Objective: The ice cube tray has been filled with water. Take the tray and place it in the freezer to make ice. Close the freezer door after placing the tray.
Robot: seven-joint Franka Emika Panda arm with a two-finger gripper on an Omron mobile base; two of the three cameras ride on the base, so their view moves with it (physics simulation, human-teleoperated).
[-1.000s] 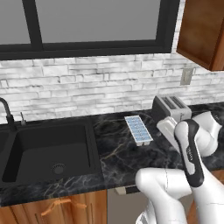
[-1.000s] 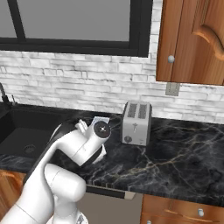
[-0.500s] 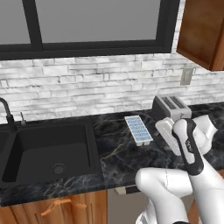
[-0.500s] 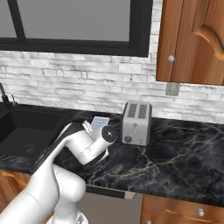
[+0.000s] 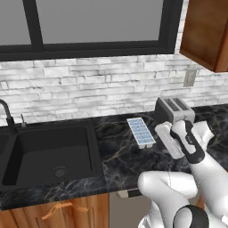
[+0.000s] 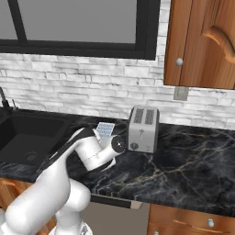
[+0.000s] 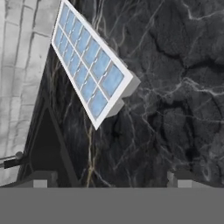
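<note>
Ice cube tray (image 5: 140,132) lies flat on the black marble counter (image 5: 129,160), just left of the toaster (image 5: 174,110) and right of the sink (image 5: 49,151), water (image 7: 88,57) level in its cells. Gripper (image 7: 111,178) hovers above the counter short of the tray, jaws spread wide and empty, likely lining up to straddle it. Flat carry needed, or it spills.

The black marble counter (image 5: 129,156) runs below the white brick wall. The ice cube tray (image 5: 140,132) lies flat on it, between the black sink (image 5: 44,153) and the silver toaster (image 5: 174,109), near the toaster.
</note>
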